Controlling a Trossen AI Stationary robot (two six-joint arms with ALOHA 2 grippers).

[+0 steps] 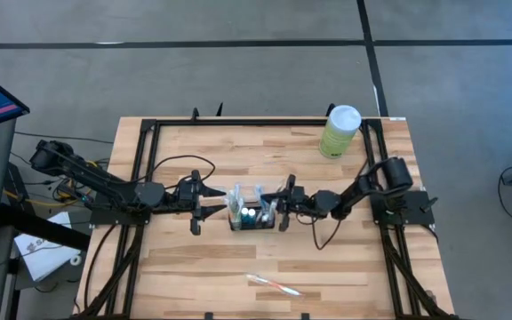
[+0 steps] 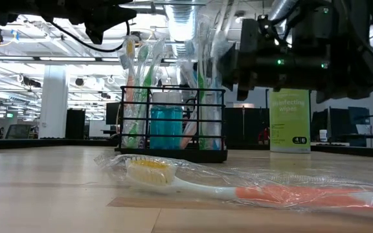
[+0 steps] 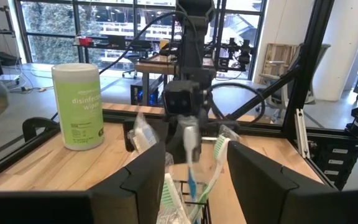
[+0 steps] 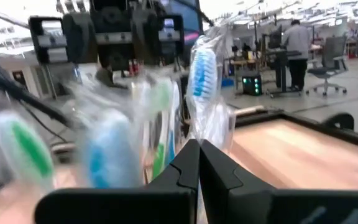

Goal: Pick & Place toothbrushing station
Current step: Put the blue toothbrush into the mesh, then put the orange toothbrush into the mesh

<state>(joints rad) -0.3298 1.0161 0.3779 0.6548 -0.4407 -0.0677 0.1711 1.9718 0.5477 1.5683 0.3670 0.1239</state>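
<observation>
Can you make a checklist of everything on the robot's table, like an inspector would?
Surface: pale wooden table inside a black frame.
Job's things: black wire toothbrushing station stands mid-table, holding wrapped toothbrushes and two small bottles of blue liquid.
Clutter: one wrapped toothbrush lies flat near the front edge; a green disinfecting wipes canister stands at the back right corner.
Grippers: left claw is open, just left of the station; right claw is shut, at the station's right side. Whether it holds anything cannot be told.
Cables: black cables loop from both arms over the table; more trail on the floor at left.
Surroundings: grey floor, a monitor corner at left, a person at a desk far off in the right wrist view.
</observation>
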